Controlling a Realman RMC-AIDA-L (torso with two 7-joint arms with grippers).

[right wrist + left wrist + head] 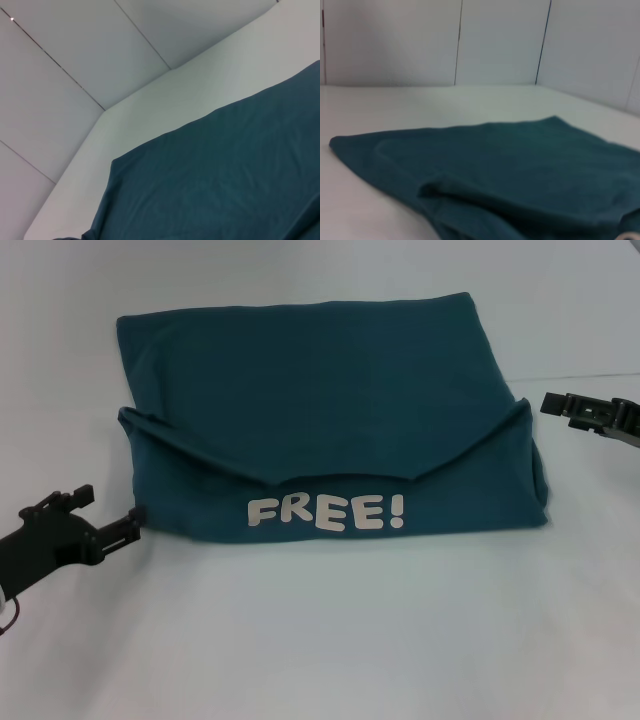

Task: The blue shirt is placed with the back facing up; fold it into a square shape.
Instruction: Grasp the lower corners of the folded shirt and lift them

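left gripper [128, 527] open, beside blue shirt [320, 390] | shirt folded — "free!" print [327, 512] | right gripper [556, 405] open

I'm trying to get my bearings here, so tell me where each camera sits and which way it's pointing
Head view: up on the robot's head, looking forward and down at the folded shirt on the table; left tool and right tool show at either side.
Left wrist view: low by the table, facing across the shirt to the wall; no tool shows.
Right wrist view: tilted, over the shirt; no tool shows.
All share the shirt.
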